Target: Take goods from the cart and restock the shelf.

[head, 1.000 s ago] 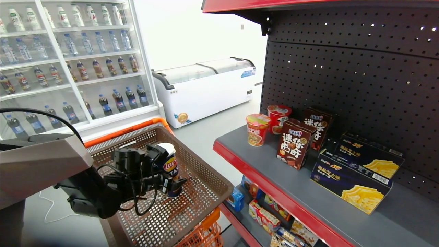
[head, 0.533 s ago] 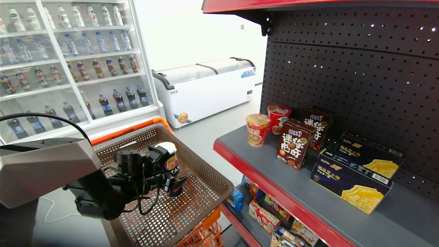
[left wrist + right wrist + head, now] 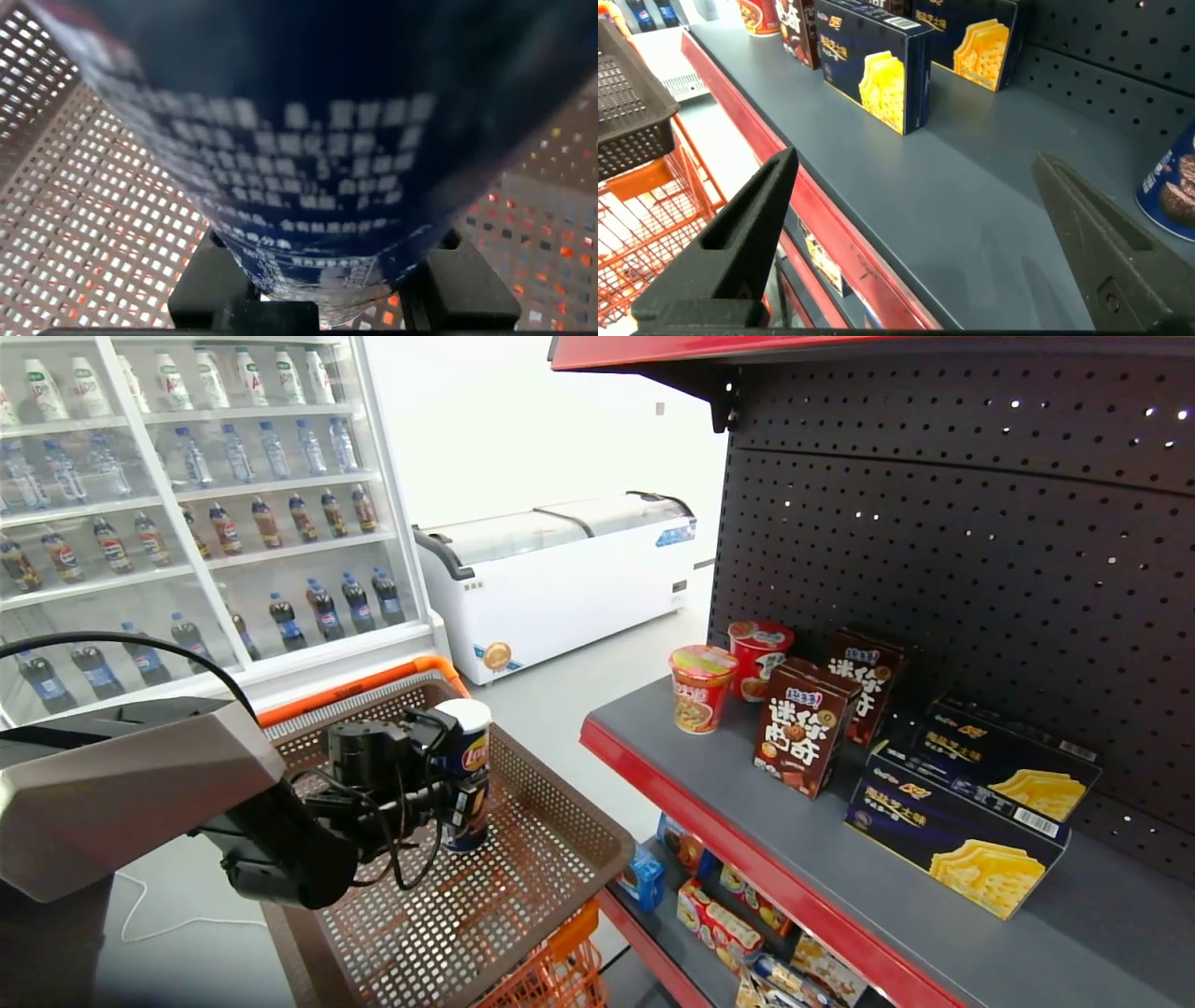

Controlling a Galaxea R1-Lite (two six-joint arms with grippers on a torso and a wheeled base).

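A dark-blue chip can (image 3: 470, 751) with a white lid is being held upright by the left gripper (image 3: 459, 803), whose fingers are being clamped against its lower sides. The can is being kept inside the brown mesh cart basket (image 3: 579, 821) at the left of the scene. Whether its base is touching the mesh floor cannot be told. The right gripper (image 3: 915, 233) is being held with its fingers spread wide apart, nothing between them, by the red front edge of the grey shelf (image 3: 971, 196). Cup noodles (image 3: 700, 689), brown boxes (image 3: 803, 728) and dark-blue boxes (image 3: 962, 821) are being displayed on the shelf, right of the cart.
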